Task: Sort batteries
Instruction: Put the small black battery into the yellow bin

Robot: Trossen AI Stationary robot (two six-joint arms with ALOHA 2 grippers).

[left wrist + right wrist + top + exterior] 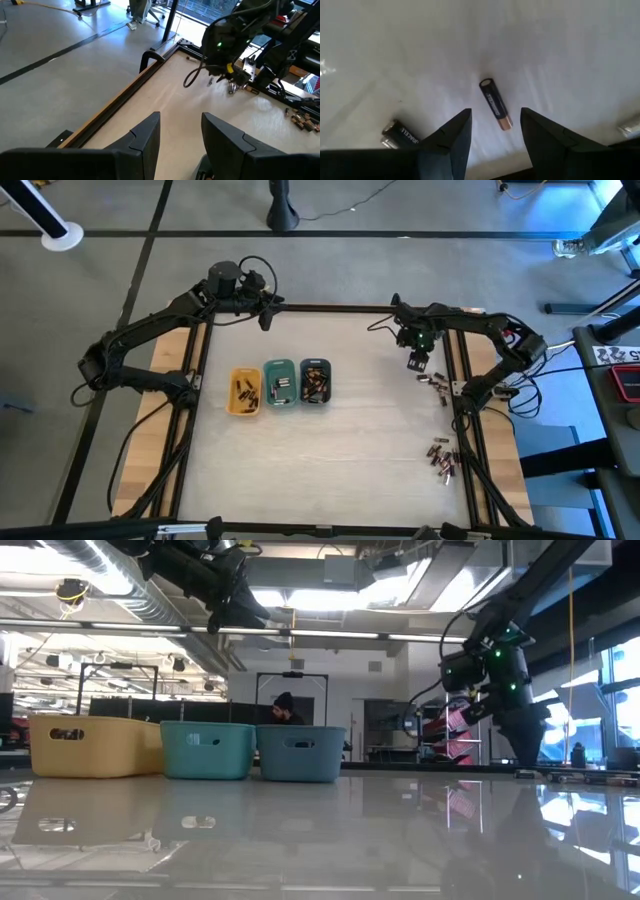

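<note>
Partly done, by my reading: some batteries already lie in the yellow tray (244, 392), green tray (280, 381) and grey-blue tray (315, 380) at centre-left of the high view; loose batteries (441, 461) wait at right; the right gripper (492, 132), fingers apart and empty, hovers over one copper-tipped battery (495, 103); the left gripper (181, 135), apart, idles upper left.

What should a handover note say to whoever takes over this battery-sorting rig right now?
Left claw: open, empty, raised over the far left edge of the table, waiting.
Right claw: open, empty, hanging above a black and copper battery lying on the table near the right edge.
Trays: yellow tray, green tray and grey-blue tray stand side by side at centre left, each already holding some batteries.
Left to do: the loose batteries under the right arm and a second heap nearer the front right edge.
</note>
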